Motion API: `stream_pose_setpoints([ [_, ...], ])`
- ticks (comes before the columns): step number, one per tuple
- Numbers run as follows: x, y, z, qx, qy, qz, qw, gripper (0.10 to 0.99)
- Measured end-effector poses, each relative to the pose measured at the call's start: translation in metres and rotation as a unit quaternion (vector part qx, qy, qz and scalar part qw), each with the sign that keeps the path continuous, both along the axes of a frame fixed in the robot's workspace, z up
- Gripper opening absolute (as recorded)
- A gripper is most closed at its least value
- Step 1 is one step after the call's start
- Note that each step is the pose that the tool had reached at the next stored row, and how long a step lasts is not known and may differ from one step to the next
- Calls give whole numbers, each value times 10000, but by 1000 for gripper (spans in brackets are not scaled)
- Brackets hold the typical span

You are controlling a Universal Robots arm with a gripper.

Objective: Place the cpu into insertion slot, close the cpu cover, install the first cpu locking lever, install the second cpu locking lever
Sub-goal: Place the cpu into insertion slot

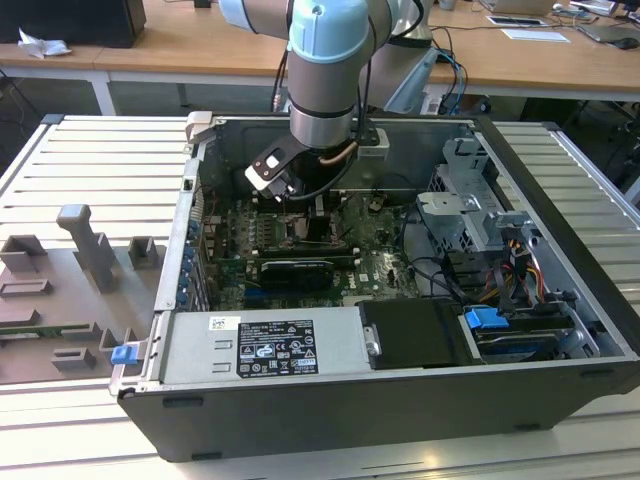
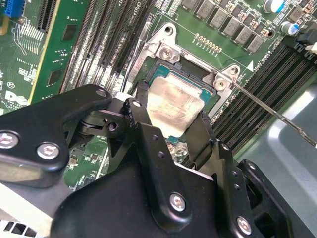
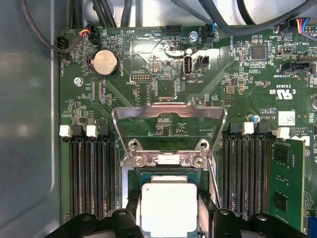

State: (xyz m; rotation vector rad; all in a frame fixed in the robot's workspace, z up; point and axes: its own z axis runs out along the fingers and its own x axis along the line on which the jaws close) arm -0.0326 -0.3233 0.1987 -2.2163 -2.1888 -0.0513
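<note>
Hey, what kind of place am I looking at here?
Most likely a robotics lab or workshop set up for computer assembly. An open computer case sits on a slatted metal table, a robot arm reaches into it, and wooden desks with cables stand behind.

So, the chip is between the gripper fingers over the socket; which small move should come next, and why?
Probably ease straight down a little, grip kept. The gripper is shut on the cpu, which sits squarely over the insertion slot, and the cpu cover stands open, out of the way. Whether the chip is fully seated I cannot tell.
</note>
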Motion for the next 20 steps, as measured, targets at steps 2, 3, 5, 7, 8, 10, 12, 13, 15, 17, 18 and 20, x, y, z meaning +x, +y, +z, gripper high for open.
stream_pose_setpoints([
  [2,0,0,0,0,-1,0,10000,549],
  [3,0,0,0,0,-1,0,10000,616],
  [5,0,0,-1,0,-1,0,10000,616],
  [7,0,0,-1,1,-1,0,10000,616],
  [8,0,0,-1,0,-1,0,10000,616],
  [10,0,0,-1,1,-1,0,10000,616],
  [12,0,0,10,1,-1,0,10000,616],
  [13,0,0,25,0,-1,0,10000,616],
  [15,0,0,56,1,0,0,10000,616],
  [17,0,0,72,1,0,0,10000,616],
  [18,0,0,79,1,-1,0,10000,616],
  [20,0,0,91,1,0,0,10000,537],
])
